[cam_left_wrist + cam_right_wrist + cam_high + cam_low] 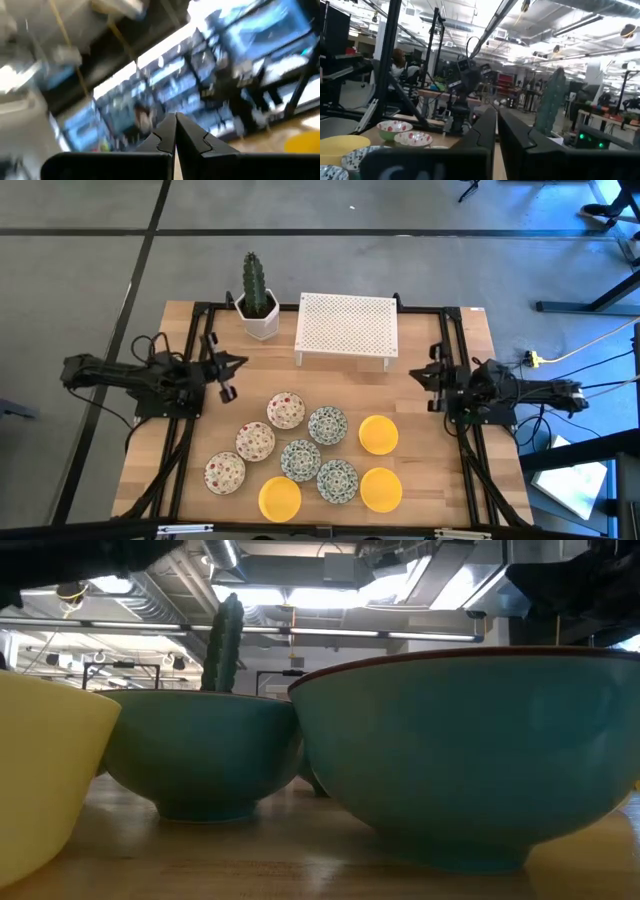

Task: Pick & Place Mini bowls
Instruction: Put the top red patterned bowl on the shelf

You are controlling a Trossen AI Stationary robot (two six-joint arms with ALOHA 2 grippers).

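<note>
Nine mini bowls sit on their bases at the near middle of the table. The three red-specked ones (255, 441) form a diagonal on the left. The three blue-green ones (300, 460) are in the middle, and the three yellow ones (378, 434) lie to the right and near. My left gripper (238, 361) hovers shut over the table's left side, left of the bowls; the left wrist view also shows it (175, 134) shut. My right gripper (415, 374) hovers shut at the right side, beyond the yellow bowls, and shows shut in its own wrist view (496, 125). Neither touches anything.
A white hexagonal pot with a cactus (256, 292) stands at the far left. A white perforated rack (346, 328) stands on legs at the far middle. Black frame rails (195, 420) run along both table sides. Bare wood lies between the rack and the bowls.
</note>
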